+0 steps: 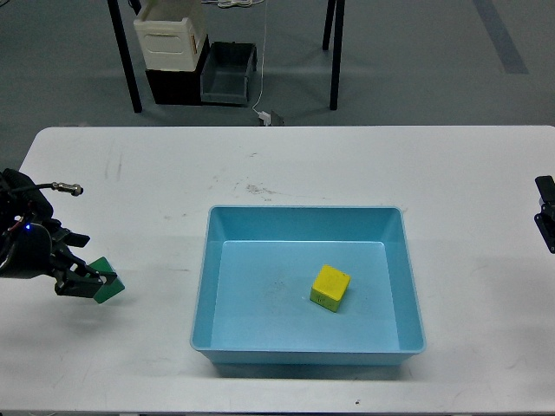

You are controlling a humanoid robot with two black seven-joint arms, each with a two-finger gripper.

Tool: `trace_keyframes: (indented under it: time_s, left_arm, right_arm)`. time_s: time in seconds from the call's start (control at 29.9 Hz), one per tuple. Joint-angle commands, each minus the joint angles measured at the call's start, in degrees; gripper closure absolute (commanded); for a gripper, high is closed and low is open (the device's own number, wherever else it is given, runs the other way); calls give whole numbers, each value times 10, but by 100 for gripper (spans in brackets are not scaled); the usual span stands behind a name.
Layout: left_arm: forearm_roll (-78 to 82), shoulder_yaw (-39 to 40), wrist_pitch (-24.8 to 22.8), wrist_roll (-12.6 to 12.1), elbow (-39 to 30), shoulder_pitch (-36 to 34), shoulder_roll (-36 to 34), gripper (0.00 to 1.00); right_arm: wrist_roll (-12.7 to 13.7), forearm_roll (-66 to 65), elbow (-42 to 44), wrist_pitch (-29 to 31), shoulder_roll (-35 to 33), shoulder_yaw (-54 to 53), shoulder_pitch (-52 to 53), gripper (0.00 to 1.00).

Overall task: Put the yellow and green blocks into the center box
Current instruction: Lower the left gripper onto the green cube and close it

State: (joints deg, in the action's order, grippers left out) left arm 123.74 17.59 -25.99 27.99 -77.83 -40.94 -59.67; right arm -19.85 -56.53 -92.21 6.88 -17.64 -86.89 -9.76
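Sitting inside the large shallow light-blue plastic tray (308,351), the small bright yellow cube (330,287) is resting on the tray floor, right of its middle and clear of all four sloped walls. A faint dark mark is showing on the cube's front face, too small to read. The tray itself is lying on the white tabletop (286,165), toward the near edge.

Coming in from the left edge, the left gripper (94,282) is reaching over the tabletop well apart from the tray, its jaws open beside the small dark green cube (109,286). Only part of that cube is showing; the black fingers are covering its left side, and whether it is touching the tabletop or is just above it cannot be told.

At the right edge, the right gripper (546,217) is showing only as a dark sliver cut off by the frame, so the state of its jaws cannot be told.

Beyond the tabletop, a cream-white bin (171,39) and a dark grey crate (229,74) are standing on the floor between black table legs.
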Motion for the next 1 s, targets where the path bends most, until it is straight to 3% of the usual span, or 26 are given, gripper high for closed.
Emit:
trace_keyframes:
  time_s: [0.0, 0.57, 0.97]
  left_arm:
    - [13, -18, -1, 0, 15, -3, 10, 2]
    - [6, -33, 5, 0, 55, 2, 47, 6]
    - [-9, -45, 18, 0, 59, 2, 58, 57]
  right_arm:
    - [0, 0, 1, -1, 2, 0, -5, 0]
    - [0, 0, 4, -6, 3, -6, -5, 0]
    - [0, 0, 5, -7, 3, -8, -5, 0]
